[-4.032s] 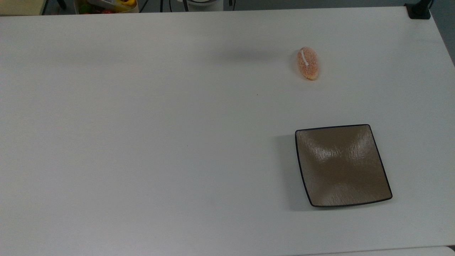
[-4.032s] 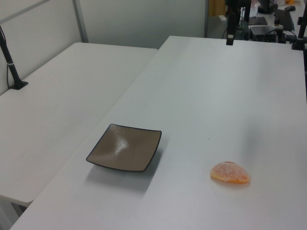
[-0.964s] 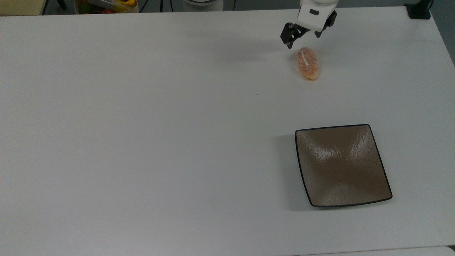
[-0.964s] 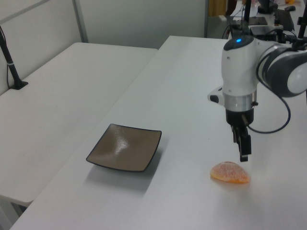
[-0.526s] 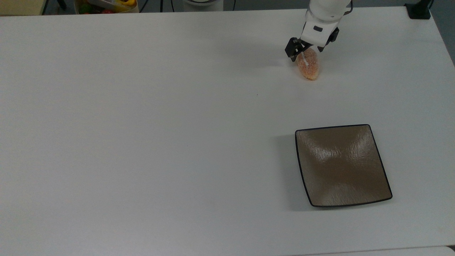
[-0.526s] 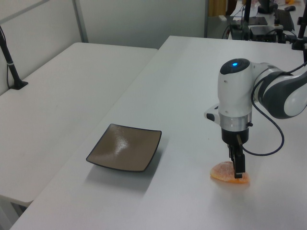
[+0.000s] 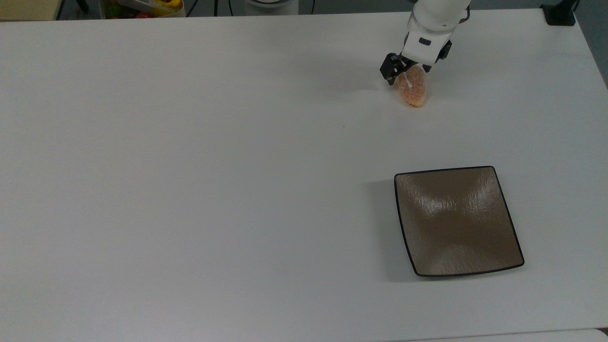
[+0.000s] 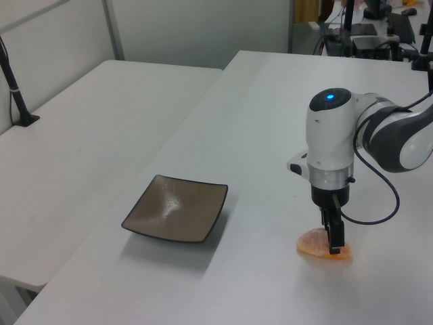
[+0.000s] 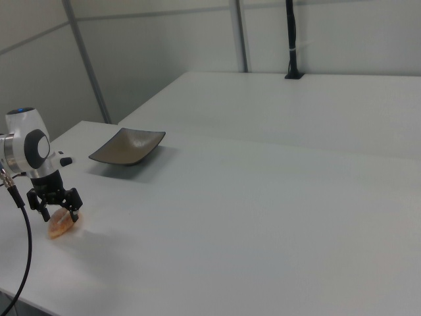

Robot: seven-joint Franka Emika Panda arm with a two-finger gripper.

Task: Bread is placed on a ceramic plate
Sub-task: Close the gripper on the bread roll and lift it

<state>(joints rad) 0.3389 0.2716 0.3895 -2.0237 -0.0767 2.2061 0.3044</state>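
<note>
On the white table point(image 7: 199, 180), the only things standing in the way are the bread point(image 7: 413, 89) and the ceramic plate point(image 7: 457, 221). In the top view the plate lies at about 5 o'clock from the bread, well apart from it, with bare tabletop between them. The gripper point(image 7: 409, 67) is down at the bread's 12 o'clock end, a finger on either side, so that end is taken. The bread's 6 o'clock end and the table towards 9 o'clock lie open. A container of colourful items point(image 7: 142, 8) sits beyond the table's 12 o'clock edge, and a black clamp point(image 7: 560, 14) occupies the 1 o'clock corner.
</note>
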